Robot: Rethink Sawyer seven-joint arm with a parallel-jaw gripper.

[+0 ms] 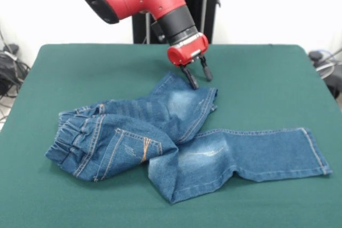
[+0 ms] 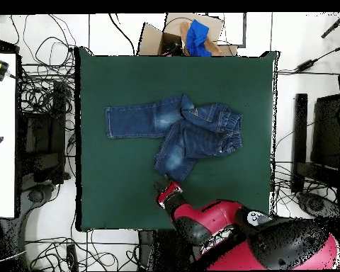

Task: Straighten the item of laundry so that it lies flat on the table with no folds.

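The small blue denim jeans (image 1: pixel 176 142) lie crumpled on the green table (image 1: pixel 256 73). One leg stretches flat to the right in the front view. The other leg is bent out to the side, its hem toward the robot. The waistband is bunched at the left. My gripper (image 1: pixel 196 76) is open and empty, its fingertips just above the hem of the bent leg. In the overhead view the jeans (image 2: pixel 176 131) lie mid-table and the gripper (image 2: pixel 163 187) is at the bent leg's end.
A cardboard box with blue cloth (image 2: pixel 194 35) sits beyond the table's far edge in the overhead view. Cables and equipment lie on the floor at both sides of the table (image 2: pixel 102 198).
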